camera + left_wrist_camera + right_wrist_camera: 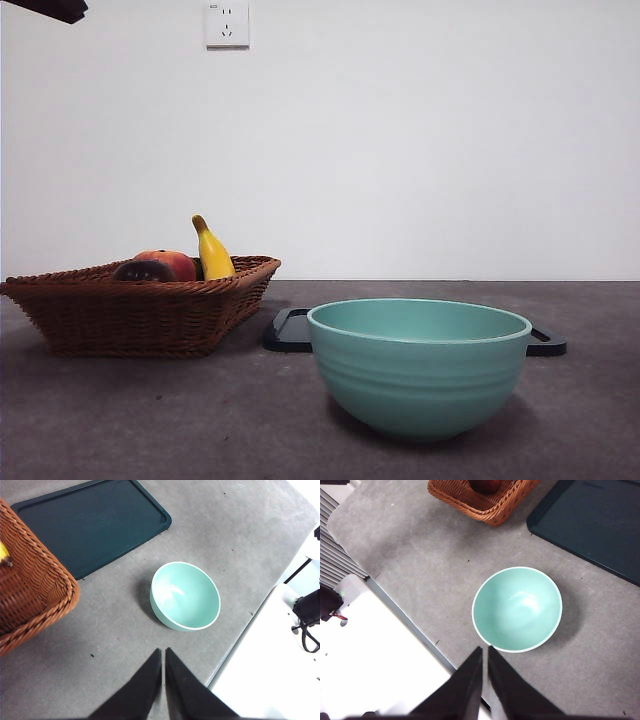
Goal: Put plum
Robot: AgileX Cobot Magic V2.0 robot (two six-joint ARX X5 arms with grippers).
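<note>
Plum (143, 271) sits in your wicker basket (140, 315), dark and low against the red-orange fruit (172, 263), with the banana (212, 252) upright at its 3 o'clock. Your left gripper (163, 651) hangs above the table with jaws pressed together, holding nothing; the right gripper (484, 650) is likewise closed and empty. In the front view the teal bowl (420, 365) stands at the basket's 4 o'clock, and the dark tray (288, 330) lies behind the bowl.
</note>
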